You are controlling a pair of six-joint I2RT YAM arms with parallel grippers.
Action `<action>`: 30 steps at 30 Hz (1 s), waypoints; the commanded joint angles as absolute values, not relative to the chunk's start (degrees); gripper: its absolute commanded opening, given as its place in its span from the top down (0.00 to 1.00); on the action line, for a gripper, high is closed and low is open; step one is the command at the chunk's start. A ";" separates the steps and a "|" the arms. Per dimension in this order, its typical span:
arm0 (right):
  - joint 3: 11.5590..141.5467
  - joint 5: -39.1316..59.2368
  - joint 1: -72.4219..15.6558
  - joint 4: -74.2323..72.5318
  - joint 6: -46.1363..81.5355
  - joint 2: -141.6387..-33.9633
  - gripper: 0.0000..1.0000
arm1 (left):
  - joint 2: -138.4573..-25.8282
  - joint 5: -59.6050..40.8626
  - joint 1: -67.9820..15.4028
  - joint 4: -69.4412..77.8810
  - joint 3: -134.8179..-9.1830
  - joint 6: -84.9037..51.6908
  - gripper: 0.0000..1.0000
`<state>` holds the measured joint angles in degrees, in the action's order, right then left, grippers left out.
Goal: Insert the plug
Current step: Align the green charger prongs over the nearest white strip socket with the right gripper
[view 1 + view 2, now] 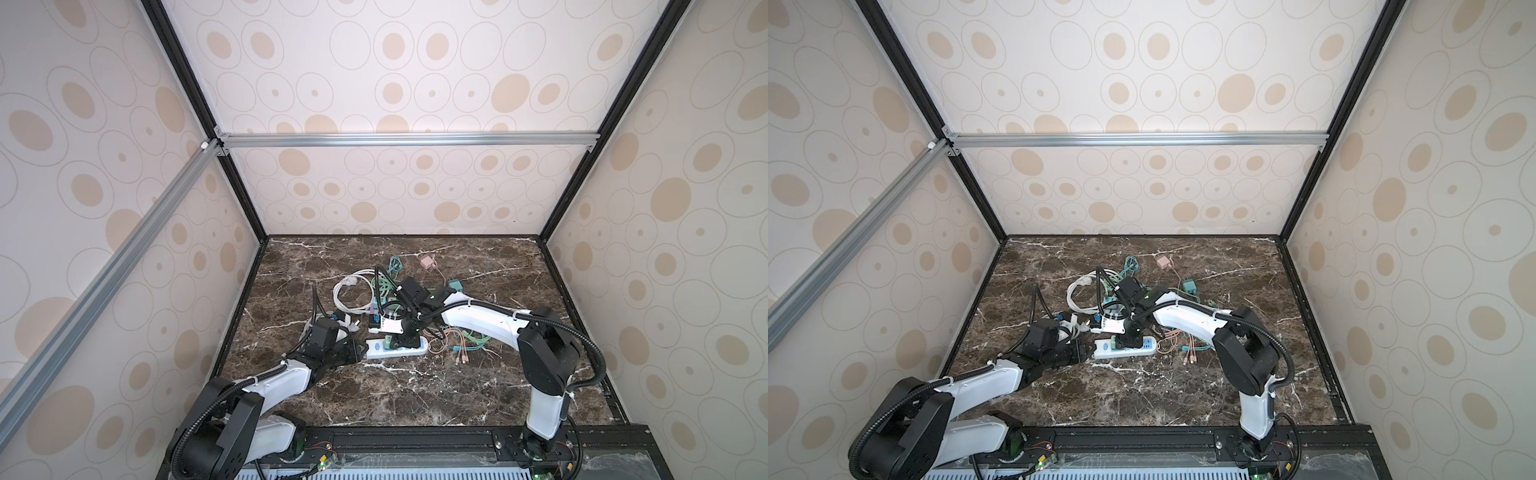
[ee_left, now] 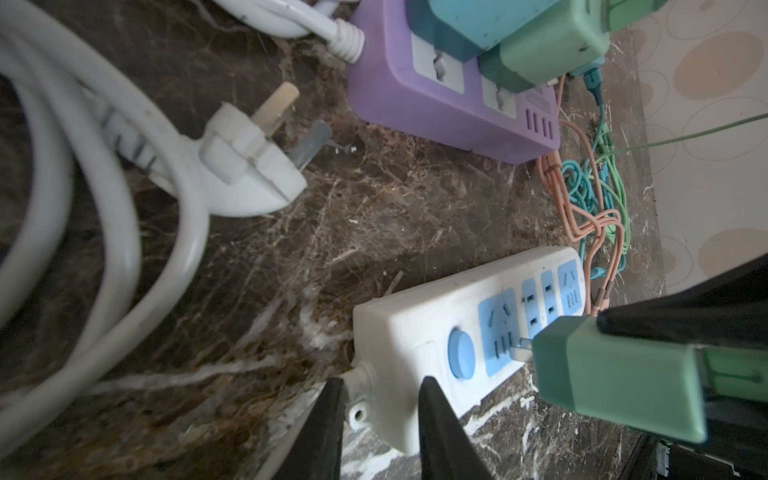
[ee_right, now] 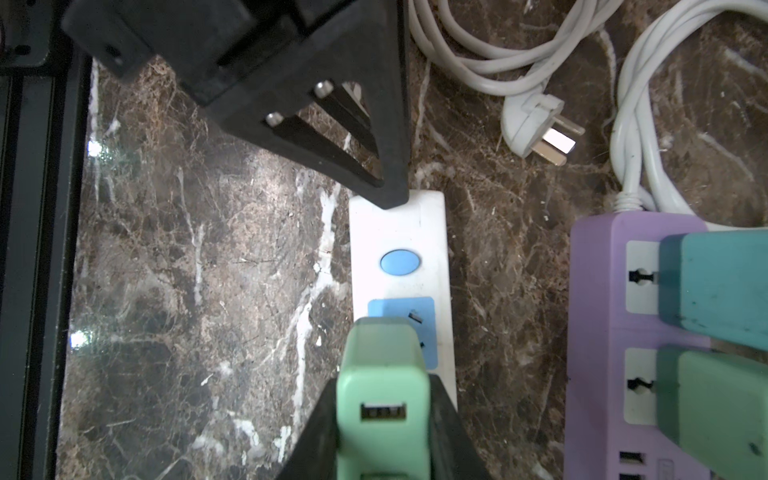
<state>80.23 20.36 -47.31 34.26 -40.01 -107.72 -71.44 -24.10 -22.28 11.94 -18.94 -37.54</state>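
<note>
A mint-green plug (image 3: 382,374) with a USB port is clamped in my right gripper (image 3: 384,388), which is shut on it. It hangs over the white power strip (image 3: 399,232), above the blue socket nearest the round blue switch. In the left wrist view the plug (image 2: 615,374) has its metal prongs showing, their tips at that socket's slots, its body off the strip (image 2: 415,324). My left gripper (image 2: 380,386) is closing round the strip's cord end, one finger at the cord collar, the other on the strip's face. Both top views show the strip (image 1: 376,351) (image 1: 1104,351) between the two arms.
A purple power strip (image 2: 436,104) (image 3: 602,332) carrying teal and green chargers lies beside the white one. A white cord with a three-pin plug (image 2: 249,166) (image 3: 536,129) lies nearby. Tangled orange and green cables (image 2: 590,199) (image 1: 457,340) sit past the strip's far end. A pink charger (image 1: 427,262) is farther back.
</note>
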 commanded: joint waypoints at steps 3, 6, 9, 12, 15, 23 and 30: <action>82.24 20.45 -48.16 34.56 -41.87 -108.90 0.93 | -72.68 -23.56 -22.76 12.06 -19.86 -35.98 0.70; 82.61 20.22 -48.25 34.74 -42.18 -109.41 0.93 | -72.69 -23.21 -22.72 11.94 -19.82 -35.88 0.70; 82.93 19.87 -48.33 35.21 -42.45 -109.85 0.93 | -72.55 -22.74 -22.76 11.53 -19.78 -35.79 0.70; 83.01 19.63 -48.29 35.70 -42.71 -110.04 0.93 | -72.34 -22.41 -22.76 11.26 -19.78 -35.86 0.71; 82.91 19.36 -48.28 35.98 -42.99 -110.13 0.93 | -72.16 -22.15 -22.76 11.08 -19.86 -35.77 0.71; 82.99 18.19 -48.34 36.91 -43.57 -110.30 0.93 | -71.76 -22.05 -22.76 10.90 -19.79 -35.74 0.71; 83.07 18.13 -48.53 36.92 -43.61 -110.57 0.93 | -71.44 -22.05 -22.76 10.90 -19.78 -35.82 0.71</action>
<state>81.73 19.18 -47.97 34.85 -41.91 -109.51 -71.90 -23.42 -22.41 12.67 -18.96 -36.97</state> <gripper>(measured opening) 0.282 0.292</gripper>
